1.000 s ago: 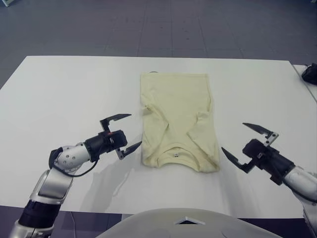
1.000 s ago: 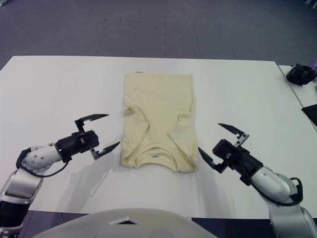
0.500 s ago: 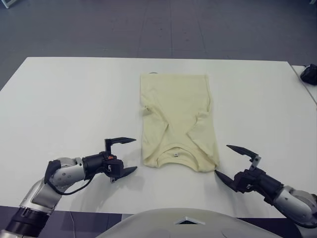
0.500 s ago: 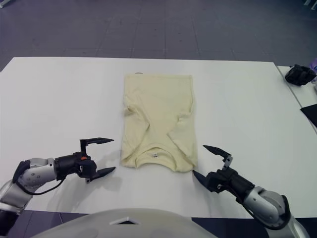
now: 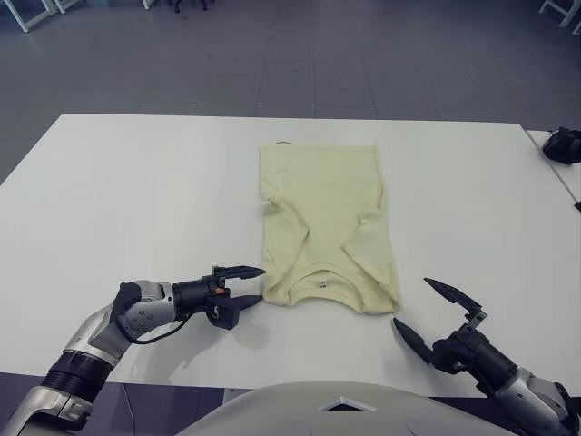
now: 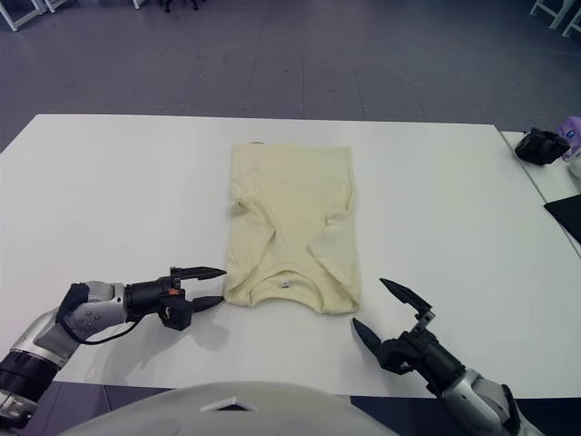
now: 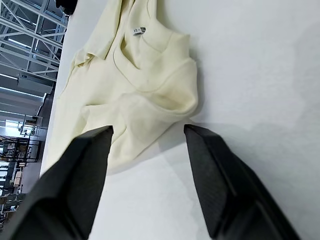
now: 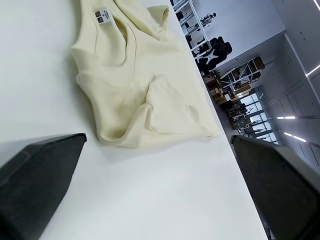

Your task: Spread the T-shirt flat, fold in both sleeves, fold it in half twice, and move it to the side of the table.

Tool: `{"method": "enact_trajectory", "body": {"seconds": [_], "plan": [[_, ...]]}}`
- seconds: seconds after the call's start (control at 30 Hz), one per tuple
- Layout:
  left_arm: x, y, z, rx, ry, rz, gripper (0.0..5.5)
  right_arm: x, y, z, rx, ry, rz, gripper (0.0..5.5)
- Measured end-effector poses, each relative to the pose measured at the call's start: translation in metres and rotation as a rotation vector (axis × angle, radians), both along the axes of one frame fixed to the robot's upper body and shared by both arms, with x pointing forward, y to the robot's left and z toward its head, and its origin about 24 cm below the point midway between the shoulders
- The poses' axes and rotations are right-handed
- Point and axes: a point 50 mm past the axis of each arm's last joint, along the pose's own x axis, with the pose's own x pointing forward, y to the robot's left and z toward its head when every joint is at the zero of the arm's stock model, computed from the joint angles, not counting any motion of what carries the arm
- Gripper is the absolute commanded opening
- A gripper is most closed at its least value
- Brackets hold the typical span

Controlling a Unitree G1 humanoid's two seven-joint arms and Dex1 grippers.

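T-shirt (image 5: 322, 218), pale-yellow soft fabric, lay at ctr of the broad white rectangular table (image 5: 136, 200), the biggest thing in sight. The shirt formed a long narrow rectangle. Both sleeves were folded in over the front w/ some creases, hem toward the far edge, collar toward the robot.

The black two-fingered left gripper (image 5: 261, 283) sat low over the table just beside the shirt's near left corner, fingers parted a little. It couldn't be told whether a tip touched the cloth. In the left wrist view that corner lay btwn the two fingers.

The black two-fingered right gripper (image 5: 410, 302) hovered nr the table's near edge, off the shirt's near right corner & apart from the cloth, jaws spread wide.

A small black lumpy object (image 5: 563, 145) rested on a separate white surface (image 5: 565, 171) at far right. Smallest, a white neck label (image 5: 321, 283) showed inside the collar.
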Motion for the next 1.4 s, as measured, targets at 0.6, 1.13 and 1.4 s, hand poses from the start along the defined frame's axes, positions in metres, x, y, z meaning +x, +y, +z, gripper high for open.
{"method": "enact_trajectory", "body": {"seconds": [0.6,1.13,1.4], "plan": [[0.021,-0.018,0.000,0.014,-0.059,-0.174,2.94,0.060,-0.021,0.006,-0.132,-0.047,0.250,5.40],[0.033,-0.019,0.007,-0.025,-0.105,-0.137,5.16,0.055,-0.001,0.011,-0.023,0.199,0.349,5.40],[0.036,-0.019,0.009,-0.043,-0.115,-0.128,5.40,0.067,0.004,0.013,0.015,0.304,0.268,5.19]]}}
